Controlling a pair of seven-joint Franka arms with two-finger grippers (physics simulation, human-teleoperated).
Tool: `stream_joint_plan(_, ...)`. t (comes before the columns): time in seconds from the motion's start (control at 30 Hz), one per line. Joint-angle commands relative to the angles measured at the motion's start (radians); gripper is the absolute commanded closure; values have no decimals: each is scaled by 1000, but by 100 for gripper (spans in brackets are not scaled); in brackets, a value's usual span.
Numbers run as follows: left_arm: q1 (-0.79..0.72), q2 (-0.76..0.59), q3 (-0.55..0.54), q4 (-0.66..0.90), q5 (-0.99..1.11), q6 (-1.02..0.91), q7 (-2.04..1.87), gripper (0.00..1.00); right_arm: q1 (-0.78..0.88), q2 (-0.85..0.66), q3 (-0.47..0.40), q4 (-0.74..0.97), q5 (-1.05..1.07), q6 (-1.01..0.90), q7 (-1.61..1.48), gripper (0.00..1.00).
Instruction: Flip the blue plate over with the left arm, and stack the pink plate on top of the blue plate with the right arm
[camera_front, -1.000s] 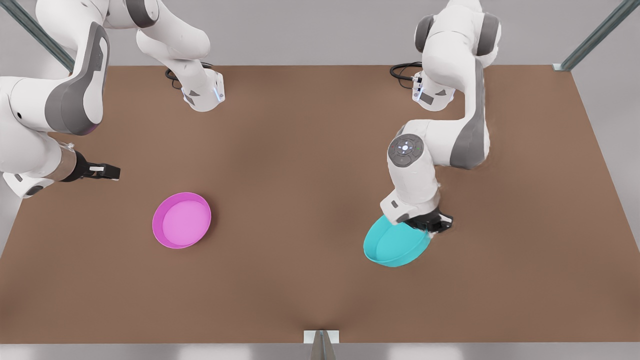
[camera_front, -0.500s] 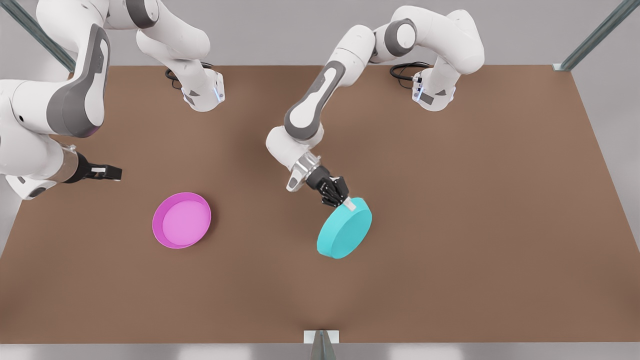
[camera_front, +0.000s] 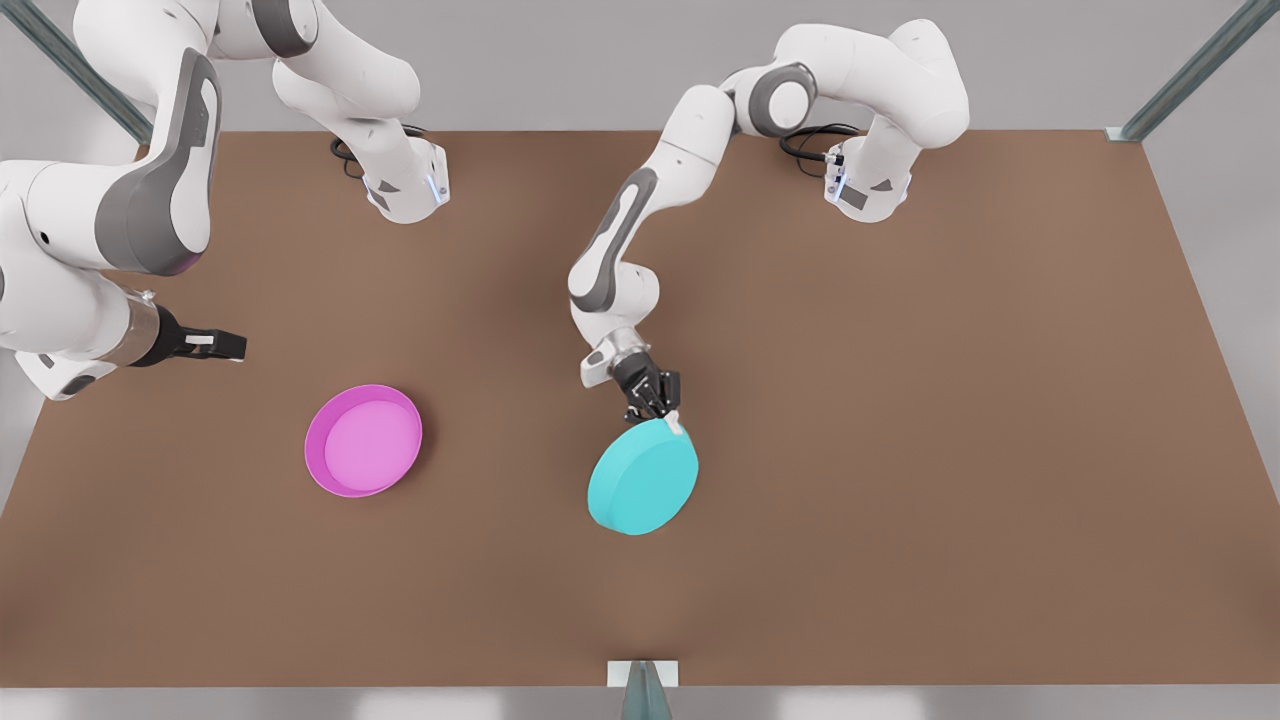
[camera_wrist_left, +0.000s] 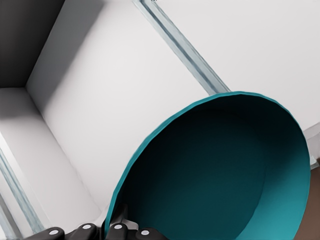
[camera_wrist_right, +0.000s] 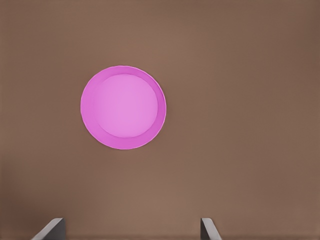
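Observation:
The blue plate (camera_front: 643, 478) hangs over the middle of the table, turned so its plain underside faces the front camera. My left gripper (camera_front: 668, 415) is shut on its far rim. The left wrist view looks into the plate's dark hollow inside (camera_wrist_left: 220, 170), with the left gripper (camera_wrist_left: 117, 230) clamped on the rim. The pink plate (camera_front: 364, 441) lies rim-up on the table at the front view's left. My right gripper (camera_front: 215, 345) hovers open, above and off to one side of it. Its wrist view looks down on the pink plate (camera_wrist_right: 123, 107), with the fingers (camera_wrist_right: 50, 227) spread wide.
The brown table (camera_front: 900, 450) is bare around both plates. Both arm bases (camera_front: 405, 190) stand at its far edge with black cables (camera_front: 805, 140) beside them. Metal frame bars (camera_front: 1190, 75) rise at the far corners. A small bracket (camera_front: 642, 675) sits at the near edge.
The left arm swung the blue plate from the front view's right to the middle, turning it over so its underside shows. The right gripper barely shifted.

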Motion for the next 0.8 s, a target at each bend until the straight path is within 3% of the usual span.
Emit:
stream_joint_plan(0.0, 0, 4, 0, 1, 13, 6, -824, 55, 0, -1, -1, 1, 1, 0, 1, 0)
stream_joint_plan(0.07, 0, 6, -3, 1, 12, 6, -749, 28, 2, -1, 0, 1, 1, -2, 1, 0)
stream_joint_plan(0.13, -1, 4, -22, 2, 12, -24, -703, 19, 8, -3, 0, 1, -6, -3, 1, 0)
stream_joint_plan(0.3, -46, -28, -88, 8, -65, -68, -613, 18, 9, -3, 11, 15, 4, 0, 8, 0)
stream_joint_plan(0.43, 60, -60, -284, 185, -135, -137, -568, 19, 9, -3, 11, 15, 1, 0, 10, 0)
stream_joint_plan(0.53, 101, -151, -333, 178, -318, -125, -386, 21, 9, -3, 11, 15, 2, 0, 10, 0)
stream_joint_plan(0.6, 227, -272, -512, 117, -336, -133, -181, 21, 9, -3, 11, 15, 2, 0, 10, 0)
stream_joint_plan(0.63, 235, -324, -523, 83, -406, -128, -90, 21, 8, -3, 11, 15, -1, 0, 8, 0)
stream_joint_plan(0.67, 229, -437, -519, 86, -689, -161, 171, 21, 9, -3, 11, 15, 1, 0, 8, 0)
stream_joint_plan(0.77, 232, -684, -509, 120, -1169, -727, 826, 19, 3, -3, 9, 12, -7, -20, 5, 0)
